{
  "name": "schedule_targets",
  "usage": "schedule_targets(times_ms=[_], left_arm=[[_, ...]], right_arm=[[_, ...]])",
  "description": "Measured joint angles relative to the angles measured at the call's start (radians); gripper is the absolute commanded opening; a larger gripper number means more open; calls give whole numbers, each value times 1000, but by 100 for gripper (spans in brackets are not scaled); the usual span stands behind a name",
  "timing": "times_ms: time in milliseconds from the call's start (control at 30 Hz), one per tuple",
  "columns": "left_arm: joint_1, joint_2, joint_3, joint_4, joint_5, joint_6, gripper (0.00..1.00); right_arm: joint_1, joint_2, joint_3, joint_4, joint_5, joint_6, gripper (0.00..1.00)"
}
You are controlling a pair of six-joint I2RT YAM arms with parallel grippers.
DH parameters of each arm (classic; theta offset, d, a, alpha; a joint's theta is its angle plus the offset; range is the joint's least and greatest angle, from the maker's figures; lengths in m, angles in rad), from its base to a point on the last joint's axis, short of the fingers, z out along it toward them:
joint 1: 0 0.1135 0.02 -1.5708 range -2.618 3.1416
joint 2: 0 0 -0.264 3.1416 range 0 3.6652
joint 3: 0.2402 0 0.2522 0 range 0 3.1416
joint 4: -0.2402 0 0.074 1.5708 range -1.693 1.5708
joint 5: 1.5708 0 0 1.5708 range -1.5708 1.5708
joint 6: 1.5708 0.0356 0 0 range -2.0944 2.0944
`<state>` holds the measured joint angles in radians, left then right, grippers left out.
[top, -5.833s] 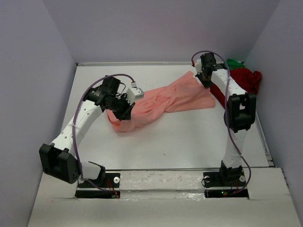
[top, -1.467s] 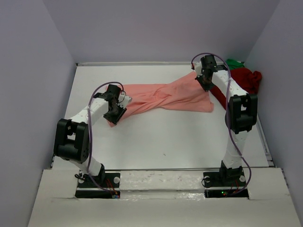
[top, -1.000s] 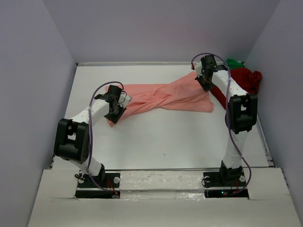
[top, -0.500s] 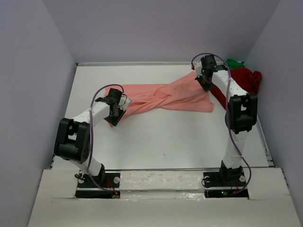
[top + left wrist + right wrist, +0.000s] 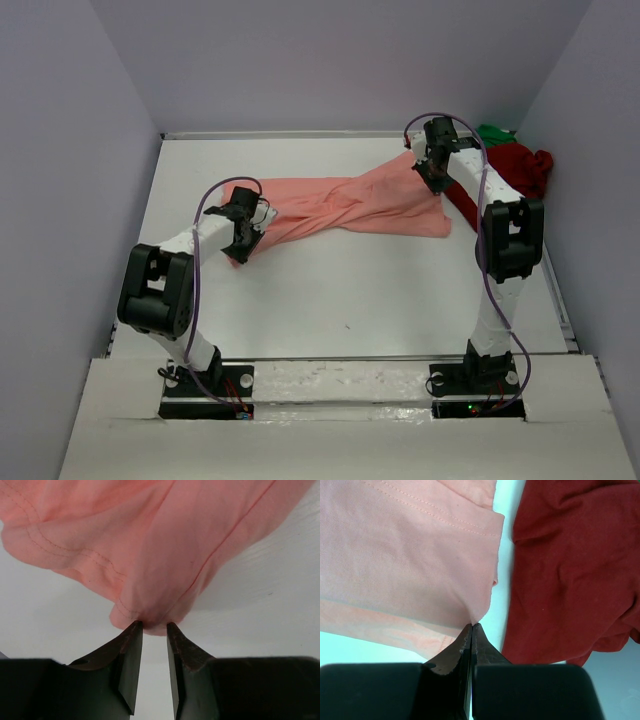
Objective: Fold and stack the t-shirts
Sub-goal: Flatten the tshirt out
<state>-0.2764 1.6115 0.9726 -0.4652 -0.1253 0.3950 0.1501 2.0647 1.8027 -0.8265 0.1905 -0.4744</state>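
**Salmon shirt being spread out, no fold yet**

Salmon-pink t-shirt (image 5: 345, 205) lies twisted across the table (image 5: 350, 300), strung between both arms. Right end effector (image 5: 471, 626) is closed, pinching its edge beside the dark red t-shirt (image 5: 570, 570). Left end effector (image 5: 154, 625) is parted, with the shirt's corner at its tips but not clearly clamped. Green t-shirt (image 5: 495, 132) sits crumpled in the far corner. Likely step: flattening. Next move: clamp the left corner, then pull apart to untwist.
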Motion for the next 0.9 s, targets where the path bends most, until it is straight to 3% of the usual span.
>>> schedule_targets(times_ms=[100,133,167,233,567,600,633,767,900], left_arm=[[0,10,0,13,-11,0,34],[0,13,0,14,-13,0,31],[0,16,0,15,-15,0,20],[0,18,0,18,-17,1,15],[-4,36,-18,28,-23,0,12],[-4,36,-18,29,-25,0,13],[-4,36,-18,30,-26,0,22],[-4,36,-18,30,-31,1,38],[-4,36,-18,29,-34,1,45]], right_arm=[[0,0,0,0,0,0,0],[0,0,0,0,0,0,0],[0,0,0,-1,0,0,0],[0,0,0,-1,0,0,0],[0,0,0,-3,0,0,0],[0,0,0,-3,0,0,0],[0,0,0,-3,0,0,0],[0,0,0,-3,0,0,0],[0,0,0,-3,0,0,0]])
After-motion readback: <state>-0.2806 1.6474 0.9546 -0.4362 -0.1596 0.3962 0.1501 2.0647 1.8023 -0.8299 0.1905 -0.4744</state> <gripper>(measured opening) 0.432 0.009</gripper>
